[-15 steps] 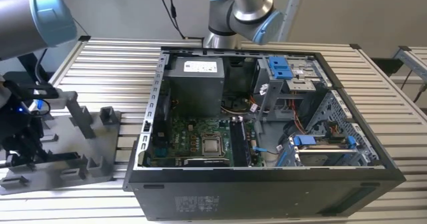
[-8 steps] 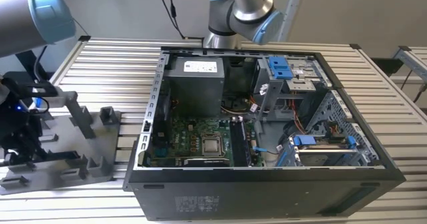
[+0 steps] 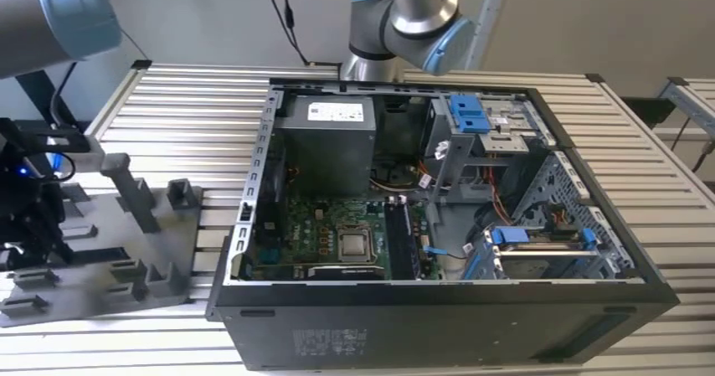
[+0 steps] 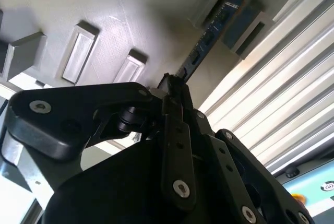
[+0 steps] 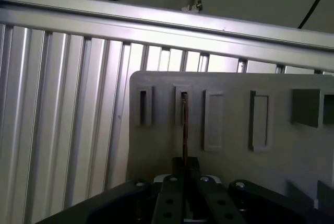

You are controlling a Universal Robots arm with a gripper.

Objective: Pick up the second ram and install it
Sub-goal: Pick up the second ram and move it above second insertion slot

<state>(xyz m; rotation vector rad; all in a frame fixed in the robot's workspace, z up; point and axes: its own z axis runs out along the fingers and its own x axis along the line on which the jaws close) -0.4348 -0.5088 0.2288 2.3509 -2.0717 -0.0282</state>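
The second ram (image 4: 207, 38) is a thin blue-green board with dark chips, and its far end stands in a slot of the grey holder (image 4: 130, 20). In the first wrist view the ram (image 5: 184, 125) shows edge-on as a dark slim bar, upright in the holder's (image 5: 229, 156) second slot. My gripper (image 4: 173, 85) has its black fingers (image 5: 177, 182) pressed against both faces of the board at its near end, shut on it. In the exterior view the gripper (image 3: 33, 225) hangs over the holder (image 3: 134, 254) at the far left.
An open black computer case (image 3: 447, 326) lies at the exterior view's middle, with the green motherboard (image 3: 330, 234), its memory slots (image 3: 403, 242), a grey power supply (image 3: 324, 141) and blue drive-bay clips (image 3: 467, 112). A slatted metal table (image 3: 167, 108) carries everything. Upright grey posts (image 3: 126, 188) stand on the holder.
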